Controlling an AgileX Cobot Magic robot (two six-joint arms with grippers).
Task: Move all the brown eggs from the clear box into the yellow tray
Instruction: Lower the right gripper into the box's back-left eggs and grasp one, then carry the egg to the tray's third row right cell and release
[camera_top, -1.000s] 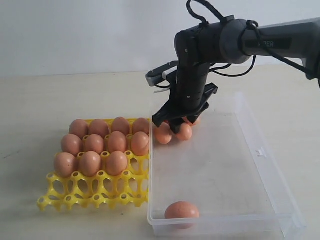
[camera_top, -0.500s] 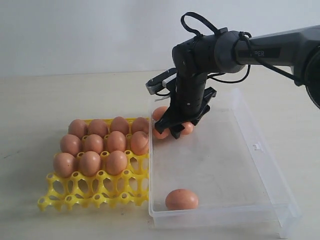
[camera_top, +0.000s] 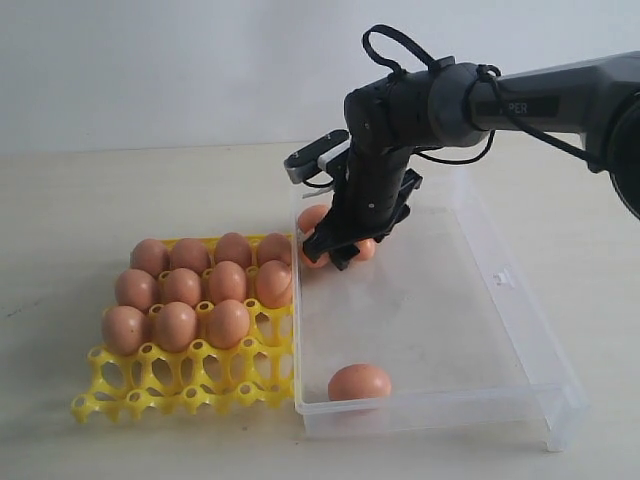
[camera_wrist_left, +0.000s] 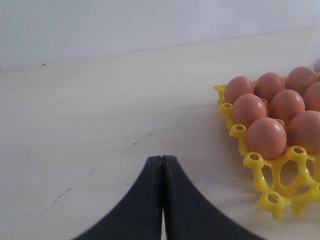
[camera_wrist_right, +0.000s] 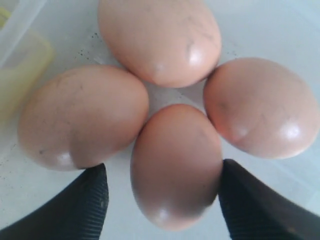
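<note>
Exterior view: your right hand (camera_top: 335, 252) is hanging low over the far left corner of the clear box (camera_top: 505, 285). Its jaws are spread and grasping nothing, and its tips are dipping into a cluster of brown eggs (camera_top: 312, 218) by the wall nearest the yellow tray (camera_top: 180, 385). A lone egg (camera_top: 359, 382) is lying at the near wall, well apart. Eleven eggs are sitting in the tray's far cups, and the nearer cups are standing empty. Risk noted: the cluster is lying close to the box wall, so a descending finger may strike the wall or a neighbouring egg.

Left wrist view: your left hand (camera_wrist_left: 162, 162) is idling above the bare desk (camera_wrist_left: 90, 125) near the tray's corner, jaws clenched together on nothing. No hazard is arising here.

Right wrist view: four eggs are lying packed together on the box floor, touching or nearly so. The fingers (camera_wrist_right: 82, 205) are straddling the middle egg (camera_wrist_right: 176, 165). One finger is just beside or touching its shell. The other is standing apart from it, close under a neighbouring egg.

Risks noted:
- Closing from this offset is likely to push the egg sideways before both pads seat, rolling it into its neighbours.
- A finger may wedge between shells and crack one.
- Lifting may drag the touching eggs along.

You are being advised to centre first, then close gently.
</note>
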